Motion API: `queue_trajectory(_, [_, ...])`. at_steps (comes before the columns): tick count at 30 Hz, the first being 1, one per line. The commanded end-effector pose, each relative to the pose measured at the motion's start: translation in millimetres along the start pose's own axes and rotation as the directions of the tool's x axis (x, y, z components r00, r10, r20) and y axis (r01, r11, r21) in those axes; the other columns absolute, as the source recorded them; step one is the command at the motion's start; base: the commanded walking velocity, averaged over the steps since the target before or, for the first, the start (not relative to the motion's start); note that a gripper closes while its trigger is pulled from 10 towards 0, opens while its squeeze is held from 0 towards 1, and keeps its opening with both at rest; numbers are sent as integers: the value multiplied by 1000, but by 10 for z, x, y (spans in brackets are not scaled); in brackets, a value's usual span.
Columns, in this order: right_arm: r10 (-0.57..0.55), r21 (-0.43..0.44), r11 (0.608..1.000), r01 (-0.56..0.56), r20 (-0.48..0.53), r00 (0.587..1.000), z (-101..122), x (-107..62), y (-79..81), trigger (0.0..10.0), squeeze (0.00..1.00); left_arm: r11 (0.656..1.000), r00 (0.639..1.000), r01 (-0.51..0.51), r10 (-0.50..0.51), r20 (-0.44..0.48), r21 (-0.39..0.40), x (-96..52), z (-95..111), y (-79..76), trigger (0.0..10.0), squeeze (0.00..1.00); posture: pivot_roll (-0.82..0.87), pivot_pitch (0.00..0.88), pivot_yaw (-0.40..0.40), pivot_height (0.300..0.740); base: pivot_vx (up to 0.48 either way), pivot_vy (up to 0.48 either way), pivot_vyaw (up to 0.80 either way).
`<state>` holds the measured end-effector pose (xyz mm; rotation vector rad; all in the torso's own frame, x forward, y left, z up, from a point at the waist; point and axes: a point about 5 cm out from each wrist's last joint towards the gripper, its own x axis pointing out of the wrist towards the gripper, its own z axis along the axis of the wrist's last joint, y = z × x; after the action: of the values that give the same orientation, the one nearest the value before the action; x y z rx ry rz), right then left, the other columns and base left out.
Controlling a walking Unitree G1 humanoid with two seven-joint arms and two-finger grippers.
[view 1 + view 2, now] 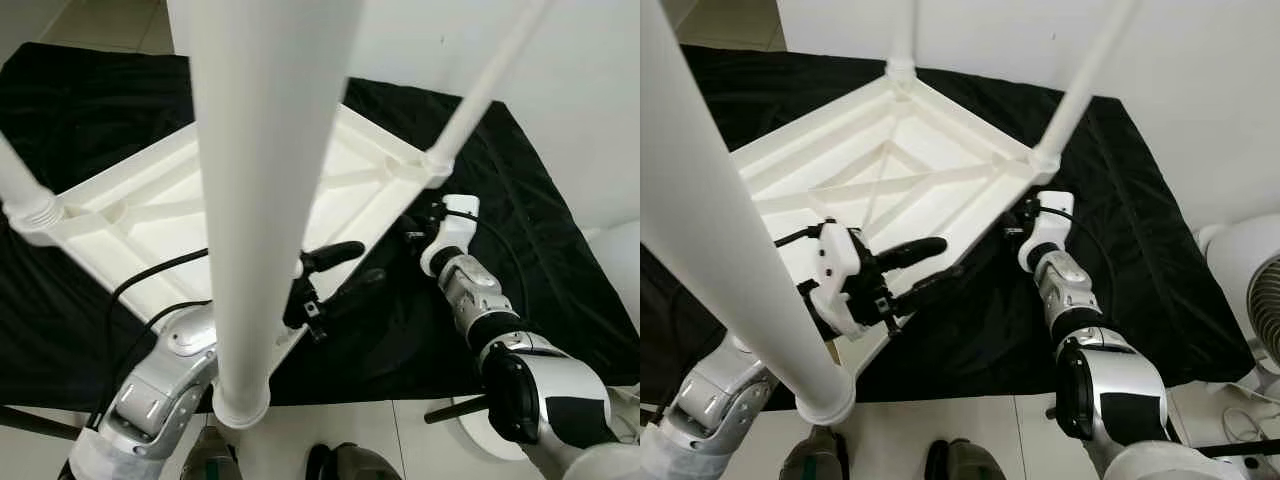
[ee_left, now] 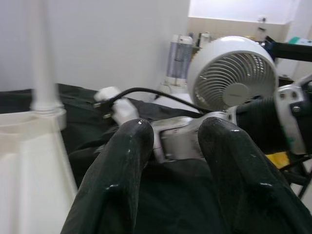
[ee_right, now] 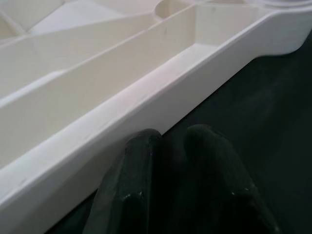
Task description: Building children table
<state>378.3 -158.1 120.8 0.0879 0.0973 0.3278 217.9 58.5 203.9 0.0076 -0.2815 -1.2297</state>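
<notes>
Tabletop (image 1: 910, 150), white plastic and flipped underside-up, lies on a black cloth (image 1: 1140, 240) spread over a table, its ribbed frame facing me. I count 4 white legs standing up from its corners: the nearest one (image 1: 262, 180) rises right past my head camera, another (image 1: 1080, 85) stands at the corner by my right arm, and a third (image 1: 902, 35) at the far corner. My left gripper (image 1: 923, 268) hovers at the near edge of the tabletop, beside the closest leg, with its 2 black fingers spread apart and nothing between them. My right gripper (image 3: 173, 146) sits low on the cloth right against the outer rim of the tabletop, just below the right-hand corner; its 2 fingers are slightly apart and empty. A white fan (image 2: 233, 78) stands off the cloth on my right.
</notes>
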Motion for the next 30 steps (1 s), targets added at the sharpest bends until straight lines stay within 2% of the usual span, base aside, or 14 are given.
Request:
queue_trajectory(1, [98,-23,995,-100,-52,994,-53,61,187,10000,0,998,998,61,-60,22,-19,83,41,-113,10000,0,175,172,-100,740,0,0,0])
queue_trajectory(14, [198,-109,973,-203,-47,979,175,250,488,10000,0,996,997,73,-70,45,-53,231,99,-206,10000,0,153,187,-68,740,0,0,0])
queue_trajectory(21, [228,-111,968,-226,3,974,321,314,593,10000,0,996,996,79,-76,52,-39,297,138,-188,10000,0,146,184,-49,740,0,0,0])
queue_trajectory(24, [283,-124,952,-279,10,959,332,323,677,10000,0,996,994,89,-87,63,-31,358,163,-175,10000,0,139,179,-33,740,0,0,0])
queue_trajectory(28, [314,-144,940,-311,1,949,316,321,721,10000,0,994,992,103,-100,71,-34,395,177,-184,10000,0,126,175,-23,740,0,0,0])
queue_trajectory(30, [281,-177,945,-274,17,959,324,305,655,10000,0,992,990,123,-121,73,-27,444,172,-180,10000,0,114,164,-12,740,0,0,0])
